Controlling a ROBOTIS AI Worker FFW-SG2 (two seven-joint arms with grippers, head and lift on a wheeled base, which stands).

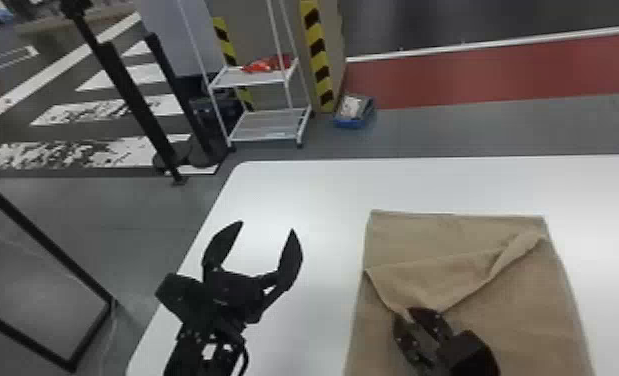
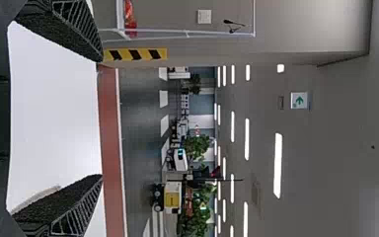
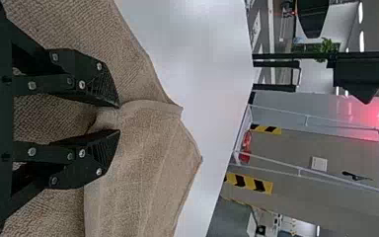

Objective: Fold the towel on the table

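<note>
Towel (image 1: 528,300) lying on the worktop (image 1: 323,190), with a flap (image 1: 438,280) folded over. Above the worktop's left edge, left end effector (image 1: 267,226), fingers spread wide. Over the worktop's nearer part, right end effector (image 1: 407,316), closing on a pinch of towel.

Head view: from my head, forward and down over the table (image 1: 298,185), far-left corner included. Left wrist view: from my left wrist above the table, facing past its far edge, up to ceiling lights (image 2: 278,165). Right wrist view: close over the towel (image 1: 518,300), facing the far-left corner; head view shares the towel. All three share the rack (image 1: 253,77).
</note>
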